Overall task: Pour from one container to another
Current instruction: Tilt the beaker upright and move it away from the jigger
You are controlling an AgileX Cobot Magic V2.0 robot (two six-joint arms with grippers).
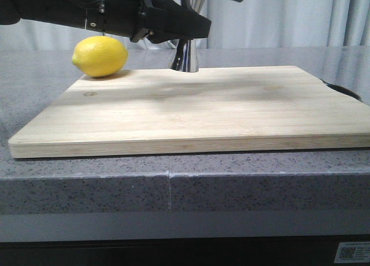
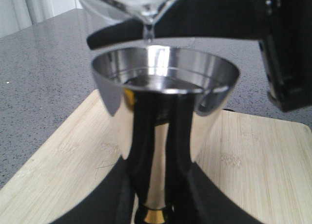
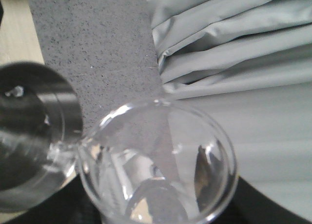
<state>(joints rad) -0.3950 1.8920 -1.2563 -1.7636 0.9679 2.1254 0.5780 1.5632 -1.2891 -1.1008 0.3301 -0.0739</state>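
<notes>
The steel jigger (image 2: pixel 161 112) is held upright in the air above the wooden board (image 1: pixel 191 110), and my left gripper (image 2: pixel 158 197) is shut on its gold-tinted waist. In the front view only its lower cone (image 1: pixel 185 58) shows below the left gripper (image 1: pixel 173 24). The clear glass beaker (image 3: pixel 156 168) is tipped, its spout (image 2: pixel 148 19) just over the jigger's upper cup. A thin clear stream falls into the cup, which holds some liquid. My right gripper (image 3: pixel 161 207) is shut on the beaker, whose rim overlaps the jigger (image 3: pixel 29 136).
A yellow lemon (image 1: pixel 99 56) lies at the board's far left corner, close beside the left arm. The board rests on a grey speckled counter (image 1: pixel 87 179). Grey curtains (image 3: pixel 234 48) hang behind. A dark handle (image 1: pixel 344 89) sticks out at the board's right.
</notes>
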